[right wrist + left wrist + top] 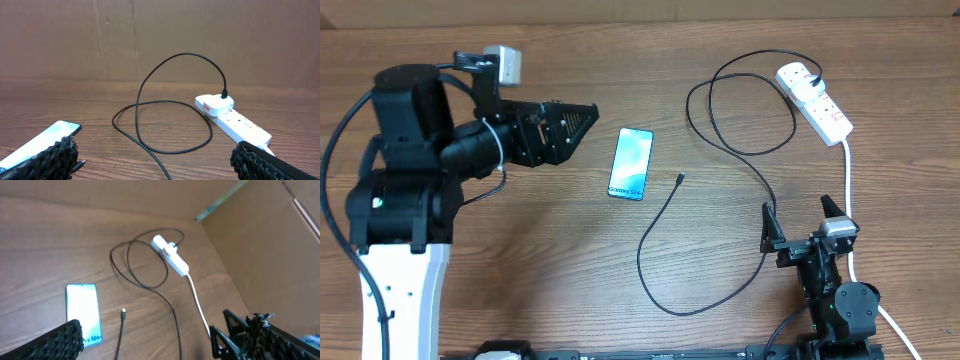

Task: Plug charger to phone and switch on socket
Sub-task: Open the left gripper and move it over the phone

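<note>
**A:** Where's the phone?

**B:** The phone (631, 164) lies flat on the tabletop (530, 260), screen up, a little left of centre in the overhead view. My left fingers (565, 130) sit just to its left in the frame. They are spread wide, hold nothing and do not touch it.

**A:** And the charger?

**B:** The charger (186, 54) is a thin black cable. Its connector tip (679, 180) rests on the wood just right of the phone's lower end, close to it but not touching. From the tip the cable drops toward the bottom of the frame and curves right. It then climbs and loops in the upper right.

**A:** Is it in the socket?

**B:** Yes. Its plug (790, 76) sits in the upper-left end of the socket (823, 108), which lies at a slant in the upper right corner. The socket's thick white cord (847, 180) runs down the right side of the frame.

**A:** Your right fingers?

**B:** My right fingers (768, 228) are at the lower right, well apart from the phone. They are also fully parted and empty. The black cable passes under the left one, and the white cord runs down close by their right side.
</note>
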Robot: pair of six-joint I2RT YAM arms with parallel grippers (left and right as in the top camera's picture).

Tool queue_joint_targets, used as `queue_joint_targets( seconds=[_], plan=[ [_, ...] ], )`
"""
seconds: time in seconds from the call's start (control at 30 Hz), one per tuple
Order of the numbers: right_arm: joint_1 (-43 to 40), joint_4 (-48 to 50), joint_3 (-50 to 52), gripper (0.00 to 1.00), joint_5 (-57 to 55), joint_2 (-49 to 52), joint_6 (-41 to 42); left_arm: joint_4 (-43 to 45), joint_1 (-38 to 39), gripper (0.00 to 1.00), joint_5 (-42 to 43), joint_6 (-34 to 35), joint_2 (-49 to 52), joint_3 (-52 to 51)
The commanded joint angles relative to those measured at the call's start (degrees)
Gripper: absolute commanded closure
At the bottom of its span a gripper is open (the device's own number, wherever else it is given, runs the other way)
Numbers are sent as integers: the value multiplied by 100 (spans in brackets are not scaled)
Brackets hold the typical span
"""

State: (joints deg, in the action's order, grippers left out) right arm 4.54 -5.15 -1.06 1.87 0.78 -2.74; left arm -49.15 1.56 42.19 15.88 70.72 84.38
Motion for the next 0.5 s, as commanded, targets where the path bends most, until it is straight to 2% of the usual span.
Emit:
queue_joint_targets(
  seconds=[0.0, 0.17, 0.37, 0.47],
  plan=[
    [-22, 31, 57, 0, -72, -55, 37, -223, 409, 0, -691, -153, -22, 212],
    [-22, 31, 57, 0, -72, -55, 37, -1088, 1174, 0, -2323, -155, 219, 745],
    [-22, 31, 57, 0, -72, -55, 37, -2839, 1917, 0, -3676, -221, 1178, 2133],
    [-22, 31, 57, 0, -72, -55, 37, -3357, 2260, 0, -4308, -221, 1700, 2577]
  ],
)
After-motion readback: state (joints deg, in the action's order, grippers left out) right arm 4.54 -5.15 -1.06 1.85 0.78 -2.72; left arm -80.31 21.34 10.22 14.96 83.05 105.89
